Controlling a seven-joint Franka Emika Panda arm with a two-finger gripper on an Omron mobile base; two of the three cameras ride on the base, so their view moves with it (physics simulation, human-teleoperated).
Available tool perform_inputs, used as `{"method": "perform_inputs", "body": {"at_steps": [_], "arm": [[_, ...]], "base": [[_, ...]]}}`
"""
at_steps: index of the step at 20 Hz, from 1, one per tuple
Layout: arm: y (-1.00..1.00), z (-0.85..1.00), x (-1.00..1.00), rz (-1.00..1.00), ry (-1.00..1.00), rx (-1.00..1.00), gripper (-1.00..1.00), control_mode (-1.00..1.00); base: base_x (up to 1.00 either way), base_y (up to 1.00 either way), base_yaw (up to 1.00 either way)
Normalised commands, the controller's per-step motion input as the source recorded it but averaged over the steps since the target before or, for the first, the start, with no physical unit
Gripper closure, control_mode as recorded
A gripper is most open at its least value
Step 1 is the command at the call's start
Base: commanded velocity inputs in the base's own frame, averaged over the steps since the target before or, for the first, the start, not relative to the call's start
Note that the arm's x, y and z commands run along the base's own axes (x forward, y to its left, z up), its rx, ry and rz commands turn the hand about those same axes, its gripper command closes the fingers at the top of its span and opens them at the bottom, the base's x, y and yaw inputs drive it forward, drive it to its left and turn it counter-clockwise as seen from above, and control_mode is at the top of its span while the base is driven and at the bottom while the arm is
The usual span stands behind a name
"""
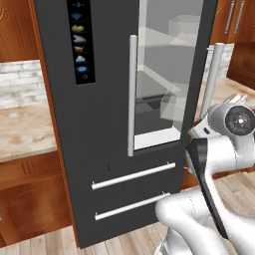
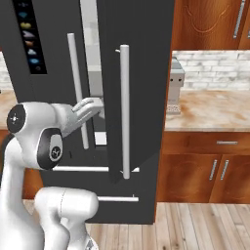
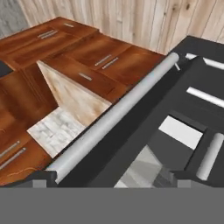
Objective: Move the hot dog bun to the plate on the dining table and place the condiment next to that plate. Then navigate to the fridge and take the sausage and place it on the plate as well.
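Standing wide open, the claw (image 3: 112,181) has its two dark tips spread apart and nothing between them. Just ahead of it runs the long silver handle (image 3: 114,123) of the fridge's right door, a bar whose long axis cuts diagonally across the hand view and passes close by one tip rather than between the pair. That door (image 2: 139,88) is swung out, and the fridge (image 1: 94,124) shows pale shelves (image 1: 164,79) through the gap. The sausage is somewhere I can't make out on those shelves, so its exact heading from the claw can't be told. My read: the interior lies past the door edge, to the claw's side, so the arm (image 2: 46,132) must turn inward around the handle before any reach.
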Motion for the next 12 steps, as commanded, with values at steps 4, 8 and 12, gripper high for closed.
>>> {"method": "perform_inputs", "body": {"at_steps": [4, 8, 12], "arm": [[0.62, 0.25, -0.03, 0.06, -0.02, -0.33, -1.0, -1.0], [0.38, -0.09, 0.33, -0.07, 0.2, -0.13, -1.0, -1.0], [0.27, 0.23, 0.42, -0.17, 0.5, -0.14, -1.0, -1.0]], "base": [[0.0, 0.0, 0.0], [0.0, 0.0, 0.0], [0.0, 0.0, 0.0]]}}
